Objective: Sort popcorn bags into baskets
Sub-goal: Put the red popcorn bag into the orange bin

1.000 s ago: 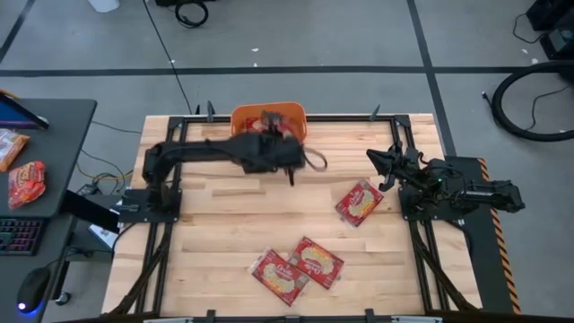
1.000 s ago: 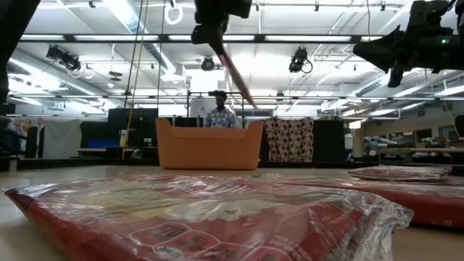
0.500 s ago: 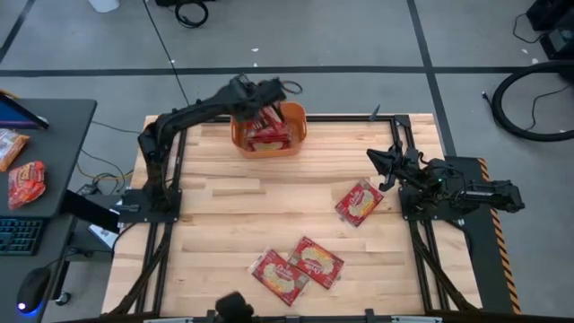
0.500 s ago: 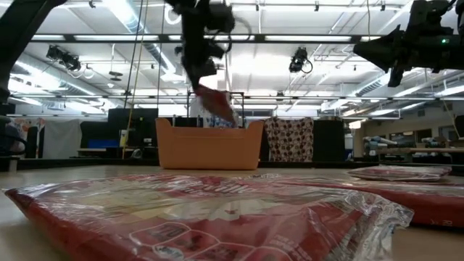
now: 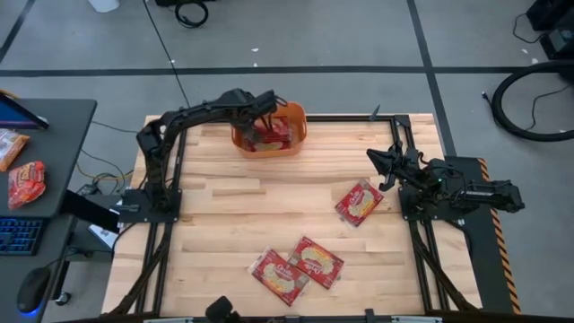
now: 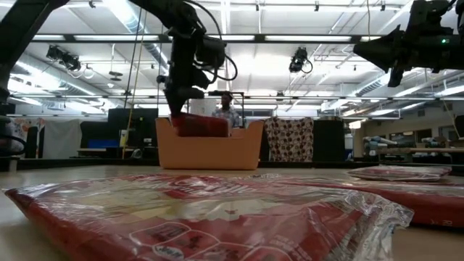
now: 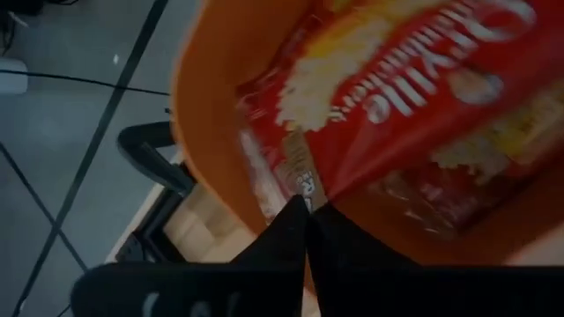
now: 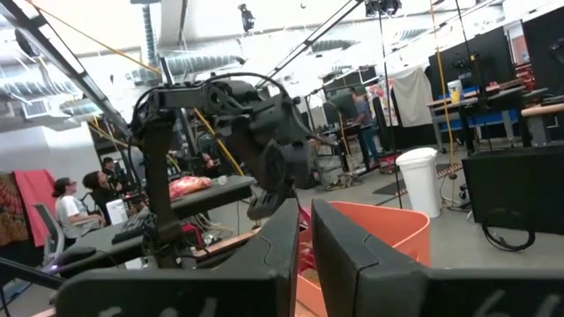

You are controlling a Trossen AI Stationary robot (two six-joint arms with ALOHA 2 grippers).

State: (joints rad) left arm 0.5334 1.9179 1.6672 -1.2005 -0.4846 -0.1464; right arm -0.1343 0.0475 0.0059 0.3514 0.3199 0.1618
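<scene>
The orange basket (image 5: 269,130) stands at the table's far edge, with red popcorn bags inside it (image 7: 441,189). My left gripper (image 5: 260,126) hangs over the basket, shut on one red popcorn bag (image 6: 199,125) that sits low between the basket's walls. Three more popcorn bags lie flat on the table: one toward the right (image 5: 360,202) and two overlapping near the near edge (image 5: 316,261) (image 5: 279,276). My right gripper (image 5: 377,160) waits shut in the air at the table's right side, touching nothing. My left gripper pinches the popcorn bag by its edge (image 7: 300,189) between its two fingers, coming from above and pointing down into the basket. The bag lies tilted inside the basket, above another bag. Only its top shows over the rim (image 6: 210,123) in the low view.
A person (image 6: 228,109) stands in the room behind the basket. A side desk left of the table carries more red packets (image 5: 27,184) and a keyboard. Bare wood lies between the basket and the loose bags. The nearest bag fills the low view's foreground (image 6: 203,217).
My left gripper has carried the bag from above the table's middle toward the far edge, over the basket, then down into it. The bag hung below the fingers in the air; now it sits low in the basket, still held.
</scene>
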